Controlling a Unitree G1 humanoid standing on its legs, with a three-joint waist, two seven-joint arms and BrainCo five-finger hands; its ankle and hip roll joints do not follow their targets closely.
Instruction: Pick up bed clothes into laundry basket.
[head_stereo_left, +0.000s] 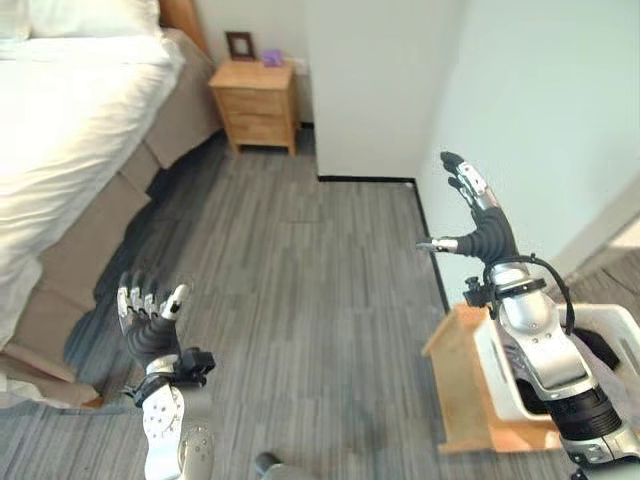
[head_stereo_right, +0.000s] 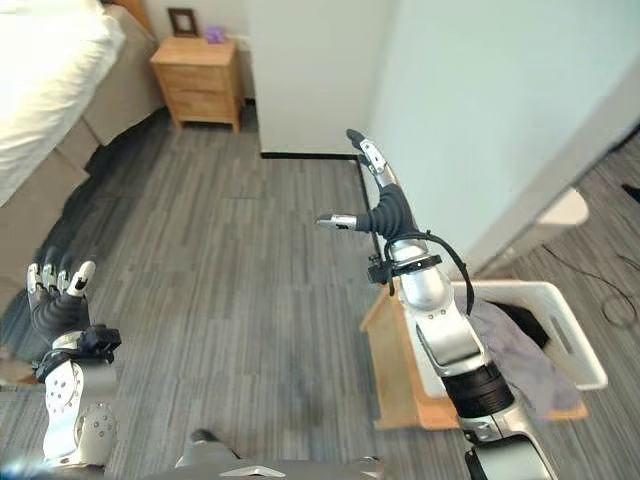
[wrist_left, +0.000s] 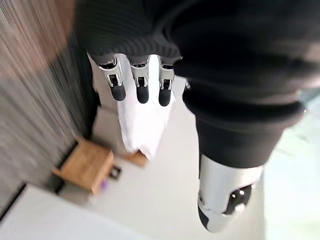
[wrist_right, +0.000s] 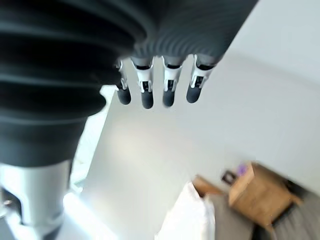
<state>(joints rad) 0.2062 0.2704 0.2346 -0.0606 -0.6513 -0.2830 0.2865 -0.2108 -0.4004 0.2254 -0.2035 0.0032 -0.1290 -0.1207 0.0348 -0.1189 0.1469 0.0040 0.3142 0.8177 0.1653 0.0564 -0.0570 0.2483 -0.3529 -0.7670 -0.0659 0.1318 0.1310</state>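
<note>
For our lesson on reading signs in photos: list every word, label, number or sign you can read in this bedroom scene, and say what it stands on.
No readable text anywhere.
Picture frame on the nightstand: too small to tell whether it bears any writing.
Purple object beside it: no label can be made out.
Laundry basket, bed and walls: no print visible.
</note>
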